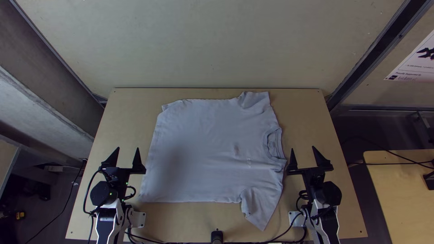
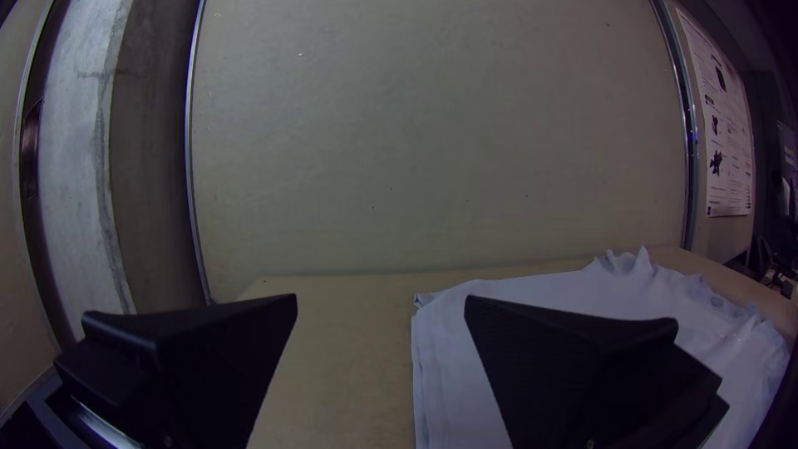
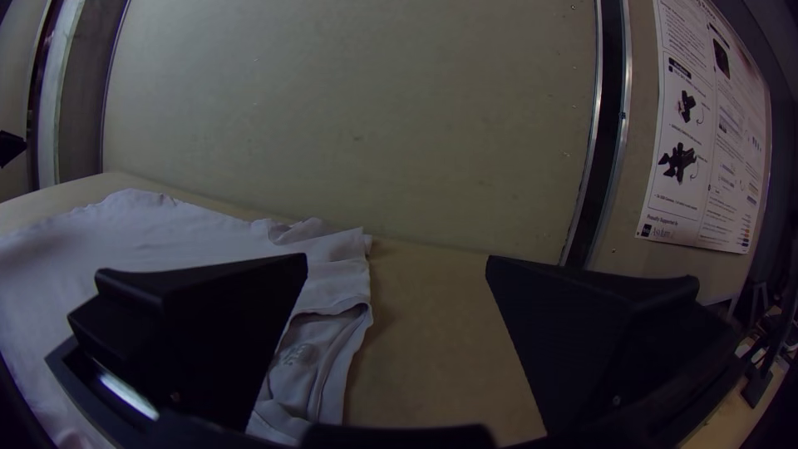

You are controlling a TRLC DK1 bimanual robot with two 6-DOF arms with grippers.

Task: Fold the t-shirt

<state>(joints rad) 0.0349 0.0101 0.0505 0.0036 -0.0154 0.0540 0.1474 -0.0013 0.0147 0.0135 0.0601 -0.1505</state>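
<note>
Your left gripper point(image 1: 128, 148) at desk's left side, fingers spread, nothing between them, pointing away from you, just beside shirt's hem. To its right you have t-shirt point(image 1: 203, 149) spread wide on desk point(image 1: 181, 219), hem toward left, collar point(image 1: 267, 149) toward right, some wrinkles. One sleeve point(image 1: 255, 100) at far right corner, rumpled; other sleeve point(image 1: 263, 210) creased, its corner pointing at your near edge. Your right gripper point(image 1: 302, 148) just beyond collar side, fingers spread, nothing pinched. Farther right, side table point(image 1: 398, 194) and wall poster point(image 1: 409, 68).
</note>
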